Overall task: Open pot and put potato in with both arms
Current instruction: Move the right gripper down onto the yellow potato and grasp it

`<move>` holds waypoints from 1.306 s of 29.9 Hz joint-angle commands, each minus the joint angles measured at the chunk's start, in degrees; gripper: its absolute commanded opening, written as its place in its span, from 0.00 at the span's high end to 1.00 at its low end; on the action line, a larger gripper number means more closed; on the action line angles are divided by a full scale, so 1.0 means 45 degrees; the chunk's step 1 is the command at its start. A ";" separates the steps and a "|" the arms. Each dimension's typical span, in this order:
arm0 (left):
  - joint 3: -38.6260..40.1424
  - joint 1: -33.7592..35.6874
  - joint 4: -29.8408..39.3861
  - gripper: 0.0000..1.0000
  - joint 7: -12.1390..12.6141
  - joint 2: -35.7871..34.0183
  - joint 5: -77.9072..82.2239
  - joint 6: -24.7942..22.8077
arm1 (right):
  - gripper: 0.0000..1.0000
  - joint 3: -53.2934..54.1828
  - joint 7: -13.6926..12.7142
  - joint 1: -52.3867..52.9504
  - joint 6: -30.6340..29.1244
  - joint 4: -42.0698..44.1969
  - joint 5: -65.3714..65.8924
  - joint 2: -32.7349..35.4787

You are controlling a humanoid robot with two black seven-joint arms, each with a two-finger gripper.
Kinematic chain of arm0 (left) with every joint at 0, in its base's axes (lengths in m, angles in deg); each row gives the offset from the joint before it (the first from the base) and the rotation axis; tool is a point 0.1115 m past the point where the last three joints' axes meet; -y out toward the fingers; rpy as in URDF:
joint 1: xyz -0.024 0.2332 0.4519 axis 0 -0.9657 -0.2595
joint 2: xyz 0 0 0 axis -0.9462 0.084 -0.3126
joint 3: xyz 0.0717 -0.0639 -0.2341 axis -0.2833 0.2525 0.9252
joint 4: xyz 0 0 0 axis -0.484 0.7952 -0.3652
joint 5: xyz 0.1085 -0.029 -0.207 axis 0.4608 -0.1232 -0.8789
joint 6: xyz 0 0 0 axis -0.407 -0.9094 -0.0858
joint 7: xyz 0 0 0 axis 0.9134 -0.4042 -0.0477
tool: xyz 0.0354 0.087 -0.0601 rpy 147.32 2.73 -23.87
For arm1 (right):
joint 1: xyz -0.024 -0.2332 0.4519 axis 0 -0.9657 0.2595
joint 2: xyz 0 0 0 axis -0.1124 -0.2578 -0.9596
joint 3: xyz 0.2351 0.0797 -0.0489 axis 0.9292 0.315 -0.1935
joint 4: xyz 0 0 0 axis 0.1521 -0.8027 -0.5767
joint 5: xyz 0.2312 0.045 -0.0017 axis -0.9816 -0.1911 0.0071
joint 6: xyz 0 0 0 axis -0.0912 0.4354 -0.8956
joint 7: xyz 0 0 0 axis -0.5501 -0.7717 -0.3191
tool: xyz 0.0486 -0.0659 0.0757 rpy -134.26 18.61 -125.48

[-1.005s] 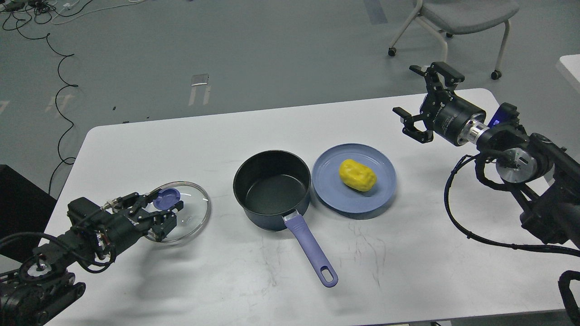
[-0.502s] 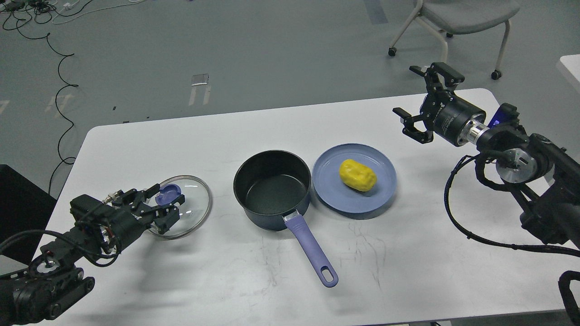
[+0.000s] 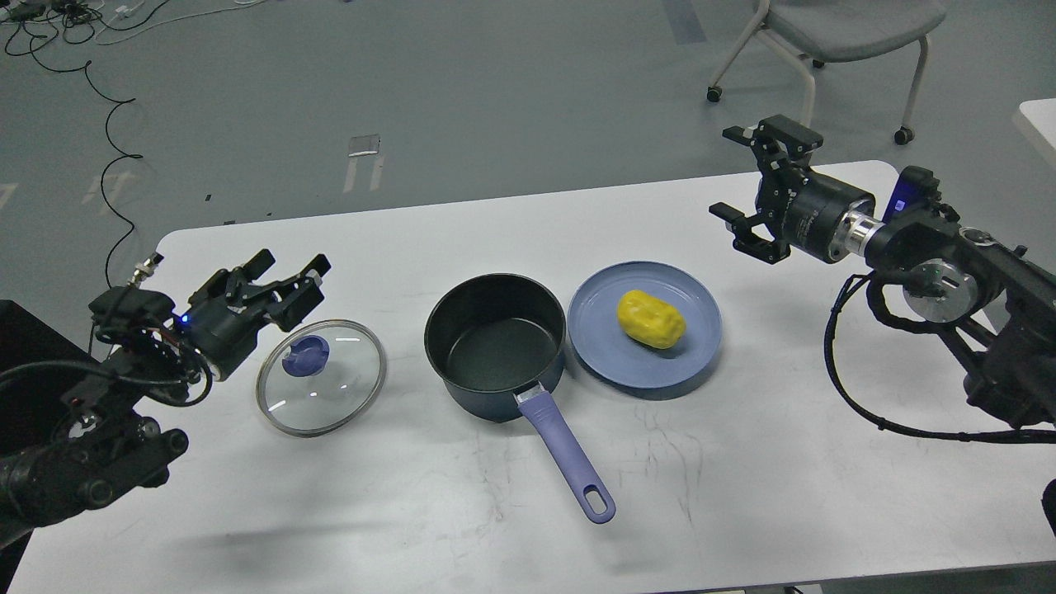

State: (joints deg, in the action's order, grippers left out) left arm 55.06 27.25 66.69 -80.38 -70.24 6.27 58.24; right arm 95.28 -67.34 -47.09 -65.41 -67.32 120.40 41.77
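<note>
The dark blue pot point(image 3: 495, 345) stands open at the table's middle, its purple handle point(image 3: 569, 462) pointing toward me. Its glass lid point(image 3: 321, 377) with the purple knob point(image 3: 305, 355) lies flat on the table to the pot's left. The yellow potato point(image 3: 651, 318) lies on a shallow blue plate point(image 3: 697, 355) right of the pot. My left gripper point(image 3: 290, 272) is open and empty, raised above and behind the lid. My right gripper point(image 3: 755, 177) is open and empty, hovering above the table's far right, up and right of the plate.
The white table point(image 3: 462, 511) has scuff marks in front of the pot. A grey wheeled chair point(image 3: 833, 33) stands on the floor behind the table's right end. Cables point(image 3: 107, 148) trail over the floor at the back left.
My left gripper let go of the lid knob and rose up and back, leaving the lid flat on the table. My right gripper shifted slightly left and turned a little.
</note>
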 commanded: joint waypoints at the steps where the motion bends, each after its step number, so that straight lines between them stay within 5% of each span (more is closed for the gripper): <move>1: 0.0094 0.1385 0.0055 0.02 -0.0003 0.0017 -0.3544 -0.1710 | 0.00 -0.1293 0.0342 0.0568 0.0003 -0.0415 0.3060 0.0271; 6: 0.0190 0.3181 -0.0023 0.02 -0.0003 -0.0041 -0.8365 -0.4755 | 0.00 -0.3770 0.2097 0.1602 0.0120 -0.1273 0.7273 0.1129; 10: 0.1126 0.3458 -0.0101 0.02 0.0028 -0.0061 -1.0287 -0.6068 | 0.00 -0.5141 0.2257 0.2170 0.0374 -0.1704 0.9487 0.1697; 14: 0.2552 0.3302 -0.0101 0.02 0.1860 -0.0003 -1.0622 -0.7201 | 0.00 -0.6567 0.2335 0.2542 0.0510 -0.1646 1.1012 0.1815; 25: 0.2691 0.3185 -0.0121 0.02 0.2098 -0.0159 -1.0641 -0.7281 | 0.01 -0.7485 0.3487 0.2658 0.1194 -0.1217 1.4100 0.1015; 39: 0.2652 0.2735 -0.0607 0.02 0.1806 -0.0140 -1.0602 -0.7281 | 0.05 -0.8444 0.3527 0.2835 0.1781 -0.0182 1.4608 0.0389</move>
State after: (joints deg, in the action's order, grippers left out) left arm 67.14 39.67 65.48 -71.85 -71.21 -41.52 25.46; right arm 57.88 -51.46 -34.44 -57.73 -69.11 185.30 43.78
